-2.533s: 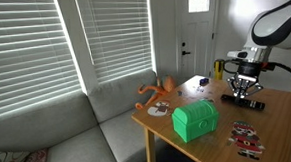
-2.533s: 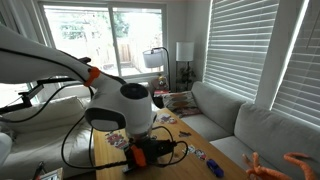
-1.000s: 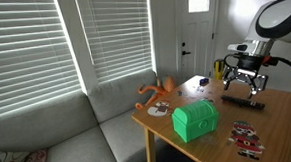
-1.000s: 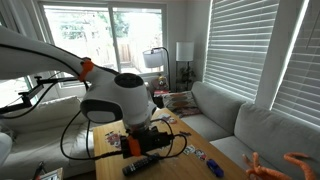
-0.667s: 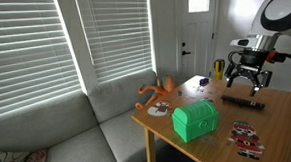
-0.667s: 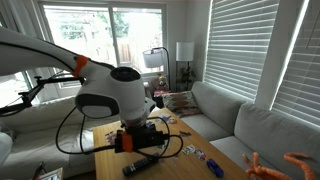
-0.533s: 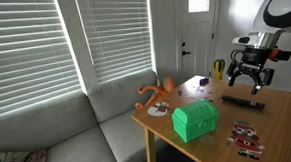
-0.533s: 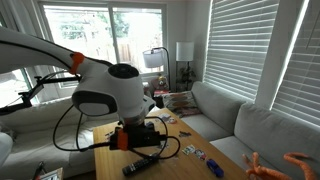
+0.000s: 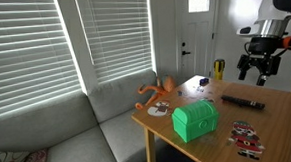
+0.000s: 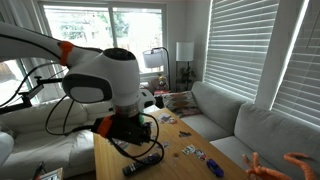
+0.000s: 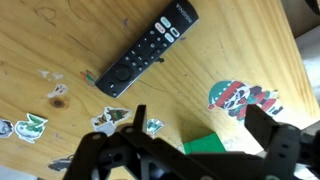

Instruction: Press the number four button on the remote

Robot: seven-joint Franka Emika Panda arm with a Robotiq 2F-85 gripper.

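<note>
A: Where's the remote (image 11: pixel 145 50)?
B: Flat on the tabletop (image 11: pixel 60 40), well below the end effector (image 11: pixel 195 115), which hangs spread and empty. Its long axis runs diagonally across the wrist view.

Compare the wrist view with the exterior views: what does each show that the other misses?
Only the wrist view: the remote's button face with its white keys, though no digits are readable. Only the exterior views: the arm, the sofa, the blinds and an orange toy. Shared: the remote lying on the wooden table, the green chest and the red-and-white item, with the pincer above them, touching none.
</note>
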